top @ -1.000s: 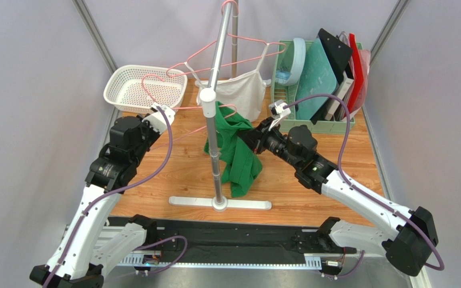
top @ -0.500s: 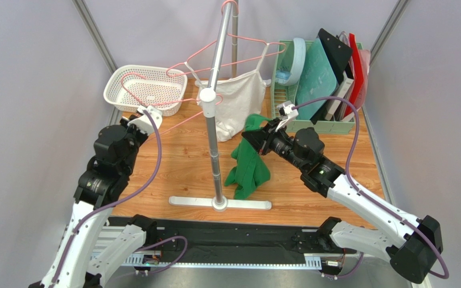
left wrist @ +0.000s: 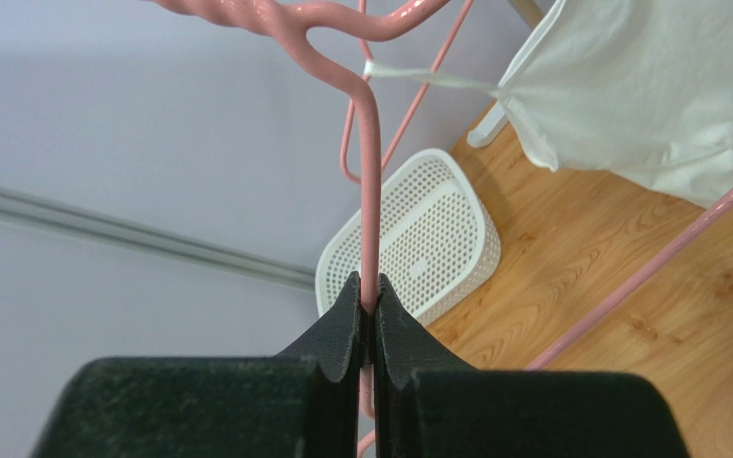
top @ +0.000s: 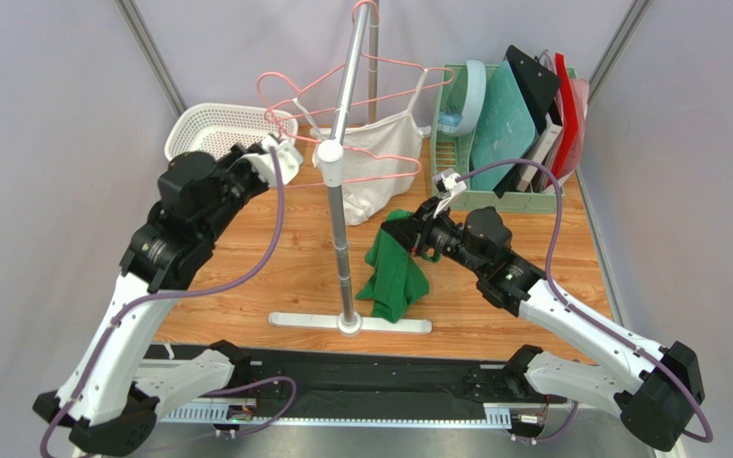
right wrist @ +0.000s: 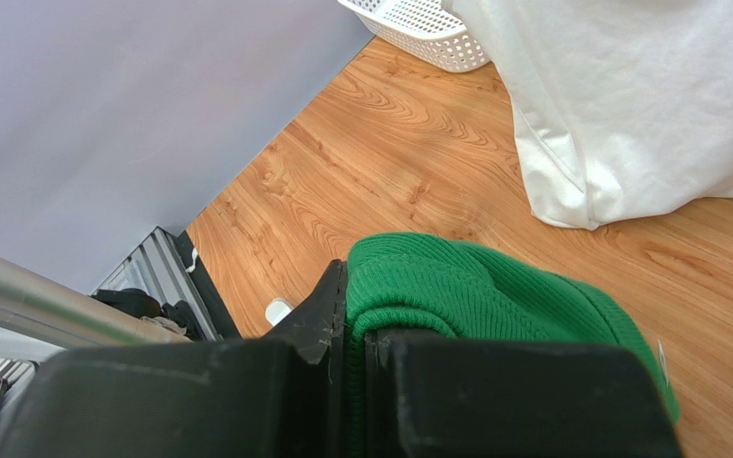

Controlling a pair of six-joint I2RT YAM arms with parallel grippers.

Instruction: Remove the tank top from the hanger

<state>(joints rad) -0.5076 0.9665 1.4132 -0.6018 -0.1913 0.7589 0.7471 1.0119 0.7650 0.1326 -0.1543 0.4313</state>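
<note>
The right gripper (top: 412,235) is clamped on a bunched fold of the green tank top (top: 394,279), which droops just right of the stand pole (top: 341,205) and looks free of the pink hanger (left wrist: 369,181) (its wire pinched in the left gripper (left wrist: 368,298), left of the pole). The knit is probably soft, light and floppy, so a gathered edge is the surest hold.

Top view: high on the near side of the pole (top: 342,191), facing down and forward; far, whole table (top: 275,258) in frame.
Left wrist: left of the pole, tight on left fingers (left wrist: 337,334) and hanger (left wrist: 370,191), facing the basket (left wrist: 409,248).
Right wrist: right of the pole, low, tight on right fingers (right wrist: 323,324) and green top (right wrist: 475,286), facing left across the table.
Shared: basket, white top (top: 380,157) and table, in all three.
</note>
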